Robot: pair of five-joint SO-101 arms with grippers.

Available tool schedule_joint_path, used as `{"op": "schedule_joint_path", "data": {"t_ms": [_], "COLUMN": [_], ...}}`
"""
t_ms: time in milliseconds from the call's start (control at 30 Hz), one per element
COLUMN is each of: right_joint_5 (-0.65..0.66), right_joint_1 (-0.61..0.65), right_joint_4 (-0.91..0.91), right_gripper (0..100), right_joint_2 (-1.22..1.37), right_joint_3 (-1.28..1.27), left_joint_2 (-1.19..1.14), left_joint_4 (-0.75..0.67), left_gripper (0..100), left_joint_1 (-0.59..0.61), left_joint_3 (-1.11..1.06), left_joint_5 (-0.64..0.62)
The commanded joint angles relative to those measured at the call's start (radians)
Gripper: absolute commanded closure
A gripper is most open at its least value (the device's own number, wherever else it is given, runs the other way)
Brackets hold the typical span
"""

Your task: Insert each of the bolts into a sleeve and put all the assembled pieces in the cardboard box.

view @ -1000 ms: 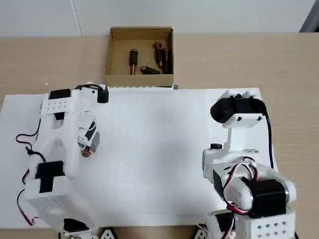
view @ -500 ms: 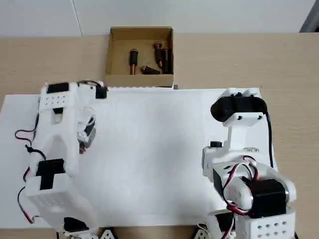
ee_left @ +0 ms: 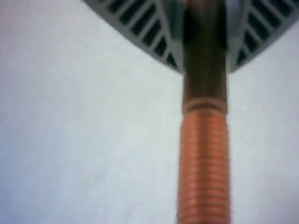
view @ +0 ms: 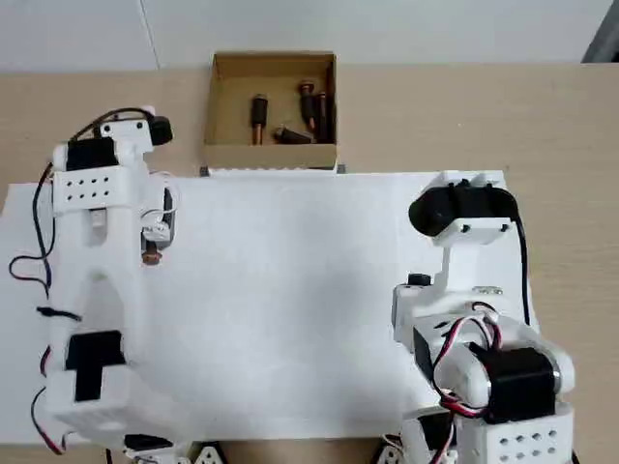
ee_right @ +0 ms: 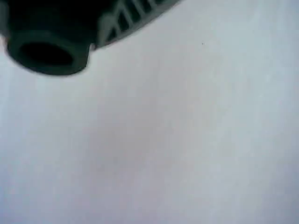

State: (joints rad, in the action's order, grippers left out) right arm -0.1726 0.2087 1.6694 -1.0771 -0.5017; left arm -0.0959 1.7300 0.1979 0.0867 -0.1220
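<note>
My left gripper (view: pixel 155 235) is shut on a bare copper bolt over the white paper at the left. The bolt has no sleeve on it, and its copper tip (view: pixel 150 258) points toward the near side. The cardboard box (view: pixel 221 106) stands at the back beyond the paper, with several assembled pieces (view: pixel 259 116) lying in it. The right arm (view: pixel 462 215) hangs over the paper's right part. Its gripper (ee_right: pixel 70 28) grips a black sleeve (ee_right: pixel 46 53), open end toward the paper.
A white paper sheet (view: pixel 300 290) covers the wooden table (view: pixel 435 106) between the two arms. The arm bases and their red and black cables sit along the near edge.
The left arm has swung left and toward the far side, carrying the bare bolt with it. The right arm has kept still.
</note>
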Motion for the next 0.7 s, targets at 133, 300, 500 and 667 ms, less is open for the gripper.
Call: {"op": "schedule_joint_path", "data": {"t_ms": [133, 300, 500, 667], "right_joint_5": [-0.008, -0.008, -0.008, -0.008], "right_joint_1": [-0.005, -0.004, -0.008, -0.008], "right_joint_4": [-0.024, -0.024, -0.015, -0.015], "right_gripper": [99.6, 99.6, 99.6, 99.6], "right_joint_2": [-0.010, -0.041, -0.107, -0.131], "right_joint_3": [0.011, 0.011, 0.005, 0.005], "left_joint_2": [0.121, 0.104, 0.084, 0.081], "left_joint_4": [0.020, 0.017, 0.014, -0.049], "left_gripper": [100, 100, 100, 100], "left_joint_1": [0.018, 0.020, 0.026, 0.026], "left_joint_3": [0.010, -0.061, -0.113, -0.113], "left_joint_5": [-0.741, -1.034, -1.293, -1.297]}}
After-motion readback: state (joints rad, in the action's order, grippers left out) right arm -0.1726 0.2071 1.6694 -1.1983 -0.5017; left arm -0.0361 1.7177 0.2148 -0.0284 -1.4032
